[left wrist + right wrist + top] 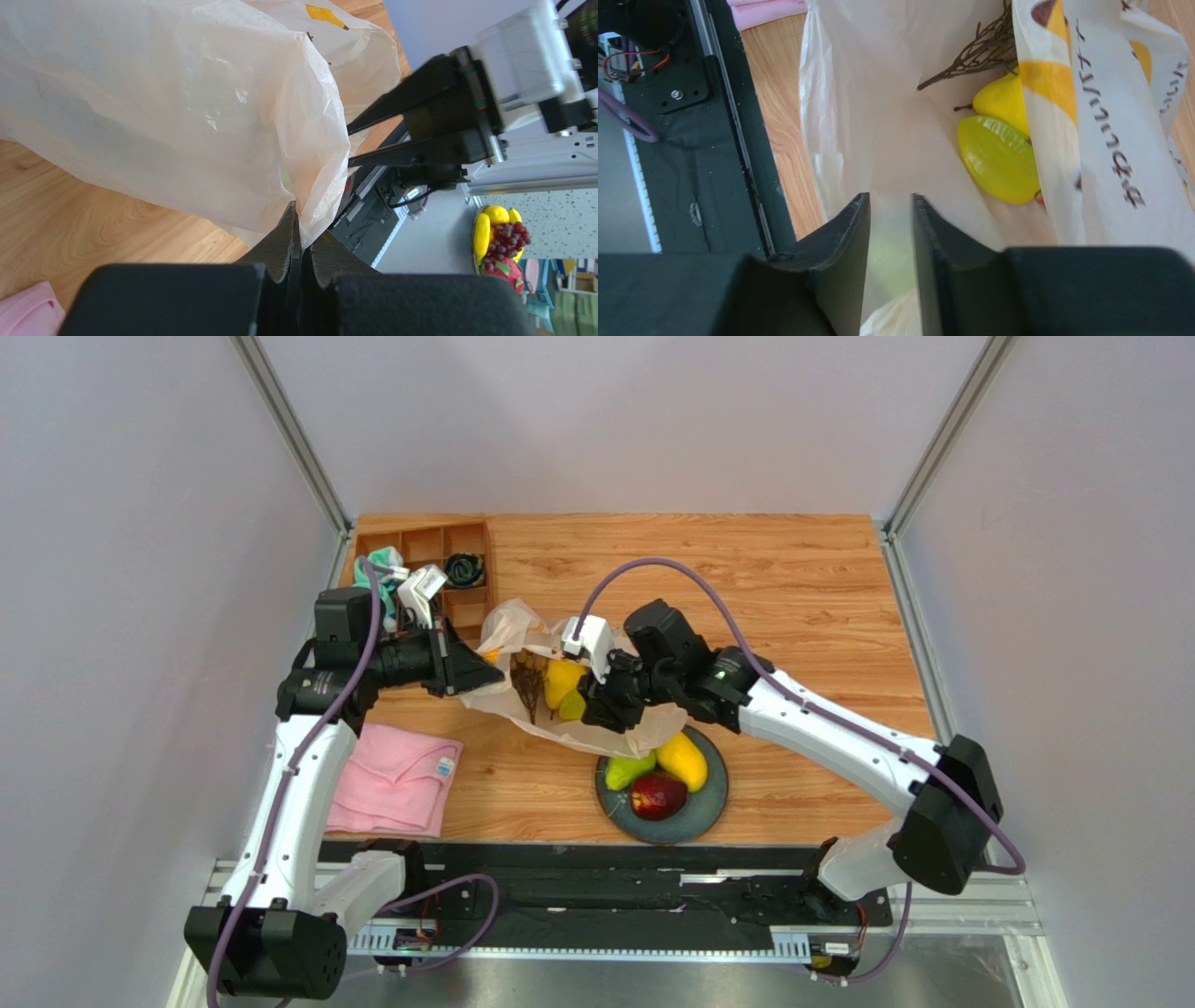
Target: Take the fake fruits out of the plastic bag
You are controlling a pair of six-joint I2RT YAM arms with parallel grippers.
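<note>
Pinching the rim of the plastic bag [175, 105] at centre frame, the left fingers [288, 238] are pressed together on its film. The right fingers [847, 238] stand slightly parted inside the bag's mouth, gripping nothing; a yellow pear and a yellow-green fruit [999, 159] lie further in, to their upper right.

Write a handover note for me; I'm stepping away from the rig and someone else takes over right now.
Left claw: shut on the edge of the bag.
Right claw: open at the bag's mouth, holding nothing.
Done: pear, mango and apple lie on the plate.
Left: a yellow pear, a yellow-green fruit and a dark twiggy stem are in the bag, just ahead of the right claw.
</note>
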